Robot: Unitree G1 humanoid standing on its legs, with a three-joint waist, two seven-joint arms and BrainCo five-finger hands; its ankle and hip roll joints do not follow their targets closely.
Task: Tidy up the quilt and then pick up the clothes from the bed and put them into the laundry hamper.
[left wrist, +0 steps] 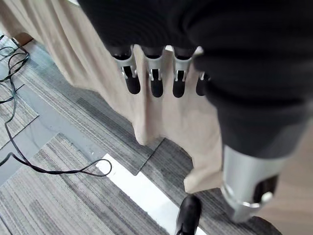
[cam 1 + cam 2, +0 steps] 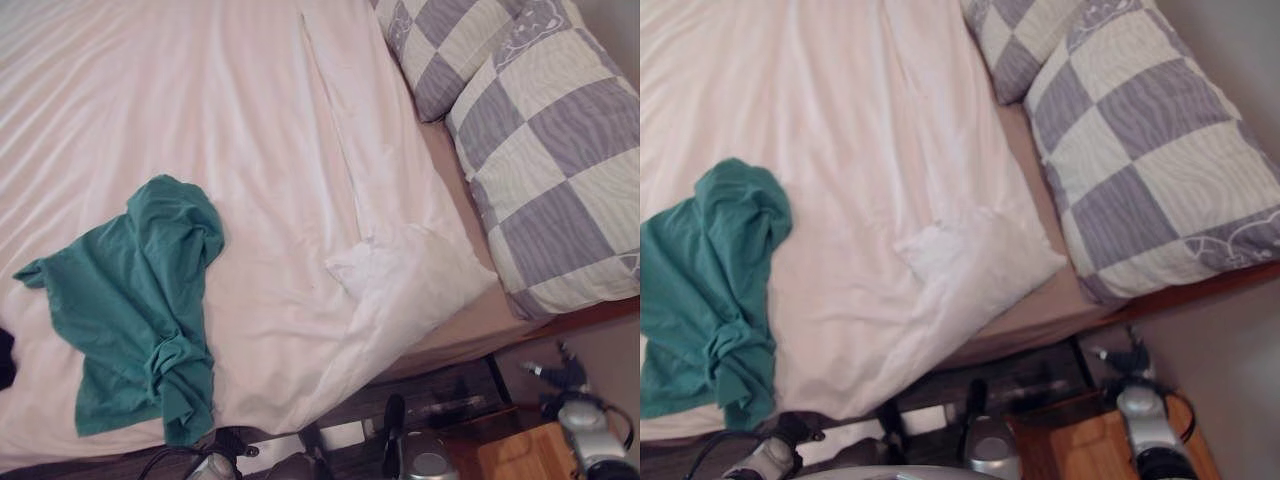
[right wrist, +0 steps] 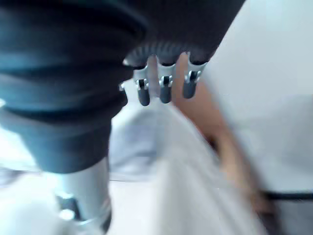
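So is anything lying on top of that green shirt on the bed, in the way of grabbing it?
Nothing visible covers the green shirt. It lies crumpled on the white quilt near the bed's edge, its top bare.

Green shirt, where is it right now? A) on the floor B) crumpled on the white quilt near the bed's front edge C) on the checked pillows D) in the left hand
B: the green shirt lies crumpled on the white quilt by the bed's near edge, apart from the checked pillows; the left hand and right hand hang with straight fingers, holding nothing.
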